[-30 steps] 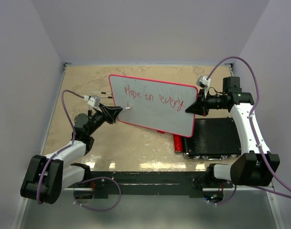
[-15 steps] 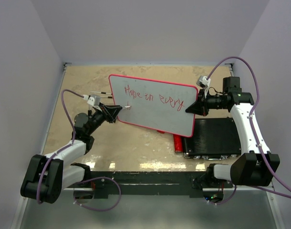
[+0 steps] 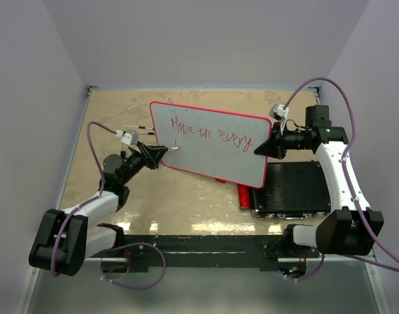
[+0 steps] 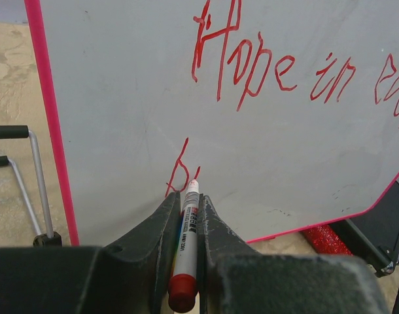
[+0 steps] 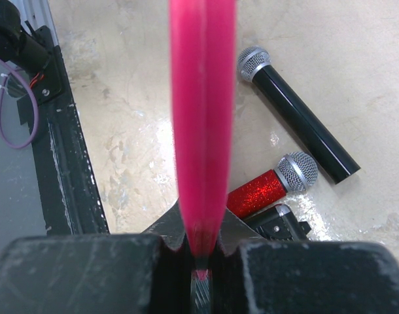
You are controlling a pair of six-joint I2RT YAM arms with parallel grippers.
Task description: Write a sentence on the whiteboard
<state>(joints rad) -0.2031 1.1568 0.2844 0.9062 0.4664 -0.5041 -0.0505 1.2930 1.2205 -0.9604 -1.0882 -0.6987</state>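
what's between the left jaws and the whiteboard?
A white marker with a red end, clamped by the left gripper, jaws shut on it, tip at the whiteboard. Shows in the left wrist view.

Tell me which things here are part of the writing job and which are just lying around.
In use: whiteboard, sentence, marker in left gripper, right gripper on the board's edge.
Lying about: black microphone, red glitter microphone, black ribbed case.
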